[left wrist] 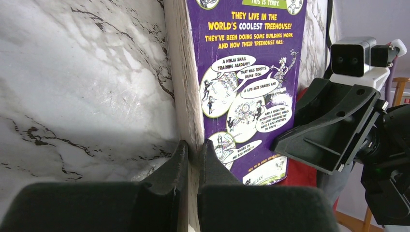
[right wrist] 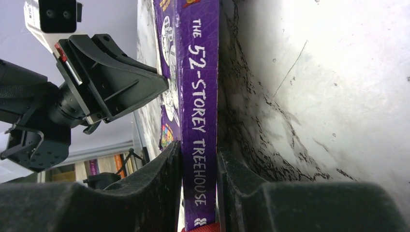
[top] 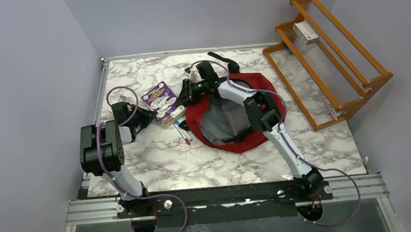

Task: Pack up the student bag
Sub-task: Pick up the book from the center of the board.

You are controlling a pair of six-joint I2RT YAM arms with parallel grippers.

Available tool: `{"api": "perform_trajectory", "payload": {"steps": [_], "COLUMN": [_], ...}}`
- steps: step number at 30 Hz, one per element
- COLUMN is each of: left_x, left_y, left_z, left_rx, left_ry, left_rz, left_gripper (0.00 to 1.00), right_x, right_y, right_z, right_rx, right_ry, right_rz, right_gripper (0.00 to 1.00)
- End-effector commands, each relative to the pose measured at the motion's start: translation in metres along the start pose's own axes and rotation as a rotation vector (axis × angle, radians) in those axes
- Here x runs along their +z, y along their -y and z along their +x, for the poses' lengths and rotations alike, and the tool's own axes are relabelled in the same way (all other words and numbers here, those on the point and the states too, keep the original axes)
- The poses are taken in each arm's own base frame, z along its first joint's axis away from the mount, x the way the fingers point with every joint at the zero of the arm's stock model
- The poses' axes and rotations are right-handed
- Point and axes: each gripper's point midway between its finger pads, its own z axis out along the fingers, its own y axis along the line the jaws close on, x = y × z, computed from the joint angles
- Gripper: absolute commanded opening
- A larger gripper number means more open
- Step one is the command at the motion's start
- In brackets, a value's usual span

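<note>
The purple book "The 52-Storey Treehouse" [top: 163,101] lies left of the student bag [top: 249,140], a red backpack lying open with its grey lining [top: 223,120] showing. My left gripper [top: 149,116] is shut on the book's page edge, seen in the left wrist view [left wrist: 193,150] with the back cover [left wrist: 246,72] to its right. My right gripper [top: 182,93] is closing on the book's spine [right wrist: 200,96], its fingertips [right wrist: 199,159] either side of it. Each wrist view shows the other gripper across the book. I cannot tell whether the book is off the table.
Two pens [top: 182,131] lie on the marble table between book and bag. A black strap [top: 224,59] trails behind the bag. A wooden rack [top: 326,62] holding a small white box [top: 306,32] stands at the back right. Walls close the left and back.
</note>
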Motion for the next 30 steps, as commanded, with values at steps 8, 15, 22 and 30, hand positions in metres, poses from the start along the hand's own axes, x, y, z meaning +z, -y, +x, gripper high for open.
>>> {"api": "perform_trajectory", "payload": {"steps": [8,15,22,30], "left_x": [-0.011,-0.029,-0.079,-0.114], "left_y": [-0.002,0.053,0.098,0.174], "left_z": [0.042,-0.028,-0.086,-0.091], "left_rx": [-0.026,0.126,0.286,0.551], "left_ry": [-0.175,-0.027,0.178,0.218], "left_rz": [-0.013,-0.004,-0.035,0.224], "left_gripper": [0.02,0.52,0.78,0.91], "right_x": [0.013,-0.025,-0.093,-0.172], "right_y": [-0.059,-0.125,-0.189,-0.198], "right_z": [-0.005,-0.067,-0.114,-0.098], "right_rx": [-0.180,-0.308,-0.437,-0.624], "right_ry": [0.041,0.275,0.471,0.523], "right_rz": [-0.065,-0.078,-0.074,0.146], "right_gripper": [0.08,0.00,0.01,0.00]}}
